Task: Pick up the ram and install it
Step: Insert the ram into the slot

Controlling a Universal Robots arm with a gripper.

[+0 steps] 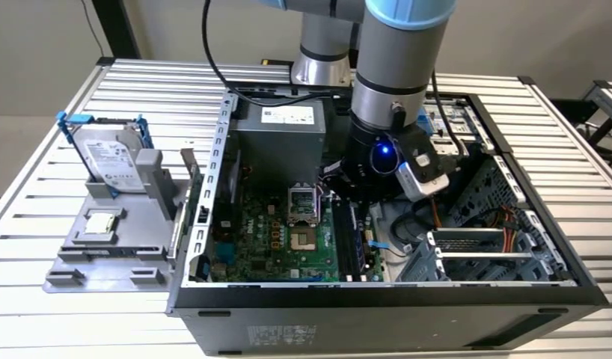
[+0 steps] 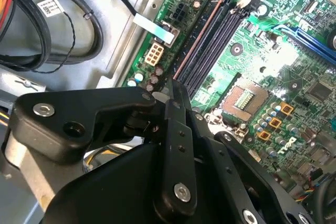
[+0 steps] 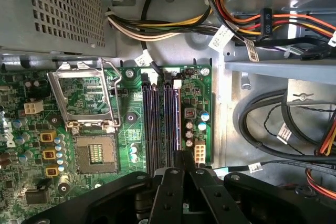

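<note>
- We are looking at the hand (image 1: 352, 193) reaching down into the open computer case (image 1: 386, 295), just right of centre in the exterior view; the case is lying on the slatted table (image 1: 575, 187).
- In the second wrist view the hand (image 2: 173, 85) is showing its fingertips drawn together on a thin brownish edge; we are taking that edge to be the ram (image 2: 202, 38), seen edge-on and gripped at one end.
- The ram is running along the outermost of the black memory slots (image 3: 160, 124) on the green motherboard (image 3: 131, 129); we cannot tell whether it is hovering over the slot, resting in it or seated.
- We are judging misalignment to be the chief risk; a stick pressed down slightly askew would be jamming on the slot wall or bending rather than seating.
- We are also watching the small capacitors (image 3: 189, 129) and the white connector (image 3: 199, 153) just beside the slots; a sideways slip of the hand could be knocking them.
- The loose black cables (image 3: 273, 129) are lying near the arm's path; a snag could be dragging the stick off line.
- Holding at one end only, the hand may be seating that end while the far end is riding high.
</note>
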